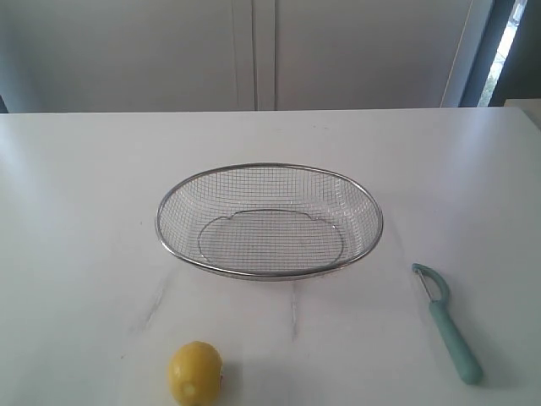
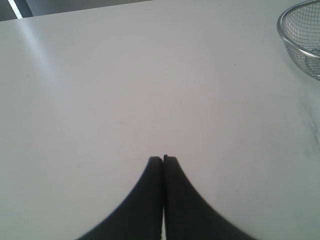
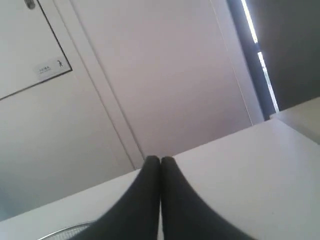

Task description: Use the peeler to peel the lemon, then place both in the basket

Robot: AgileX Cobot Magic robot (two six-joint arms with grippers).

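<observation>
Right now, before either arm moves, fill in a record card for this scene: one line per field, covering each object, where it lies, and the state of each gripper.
lemon: on the table, near edge, left of centre, apart from the basket
peeler: flat on the table, right of the basket, head toward the far side
basket: mid-table, upright, nothing in it
left gripper: shut, holding nothing, over bare table
right gripper: shut, holding nothing, aimed toward the wall
task state: not begun; lemon and peeler both outside the basket
</observation>
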